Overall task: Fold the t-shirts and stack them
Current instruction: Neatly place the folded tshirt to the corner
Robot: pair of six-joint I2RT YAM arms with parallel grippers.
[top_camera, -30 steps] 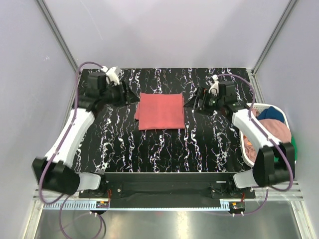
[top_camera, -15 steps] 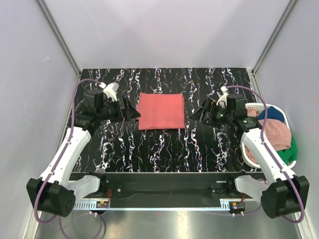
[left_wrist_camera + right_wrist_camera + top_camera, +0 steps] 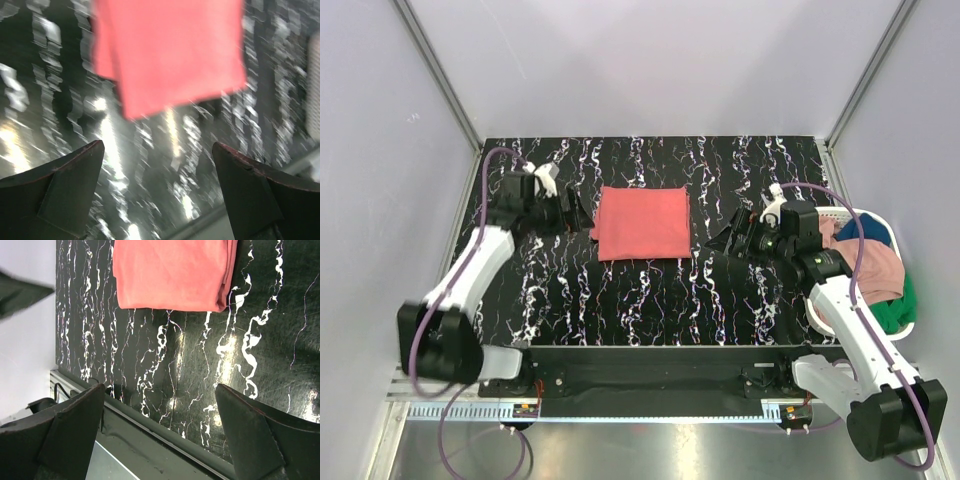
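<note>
A coral-red t-shirt (image 3: 642, 222) lies folded into a flat square on the black marbled table; it also shows in the left wrist view (image 3: 170, 50) and the right wrist view (image 3: 172, 272). My left gripper (image 3: 578, 213) hangs open just left of the shirt's left edge, nothing between its fingers. My right gripper (image 3: 725, 235) stands open to the right of the shirt, apart from it and empty. A dusty pink t-shirt (image 3: 872, 262), a dark blue one (image 3: 865, 231) and a green one (image 3: 895, 312) lie heaped in the white basket.
The white laundry basket (image 3: 817, 300) stands at the table's right edge, beside my right arm. The table's near edge and metal rail (image 3: 150, 440) show in the right wrist view. Grey walls close in the back and sides.
My left gripper has opened and stays by the shirt's left edge, its arm swung. My right gripper has drawn back to the right and nearer, away from the shirt. The shirt lies still.
</note>
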